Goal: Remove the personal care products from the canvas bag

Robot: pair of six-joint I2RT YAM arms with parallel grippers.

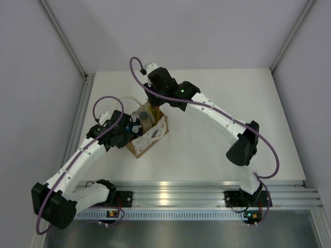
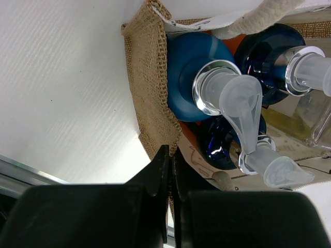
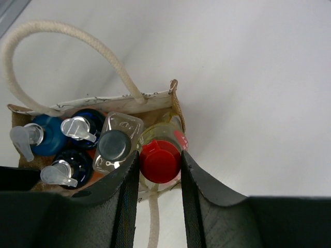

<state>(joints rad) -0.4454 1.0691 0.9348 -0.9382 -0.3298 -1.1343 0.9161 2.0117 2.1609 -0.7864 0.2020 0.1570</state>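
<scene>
Five bottles point(image 3: 115, 144) are all sitting in bag point(image 1: 137, 148) on desk point(image 1: 217, 155) | left jaws are pinching bag rim shut, holding it steady | right jaws are clamping yellow bottle point(image 3: 165, 132) by red cap point(image 3: 160, 160), probably to lift it first

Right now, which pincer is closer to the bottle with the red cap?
Right. The right pincer clasps the red-capped bottle at one end of the canvas bag. The left pincer is shut on the bag's rim at the other end, beside the blue pump bottles.
</scene>
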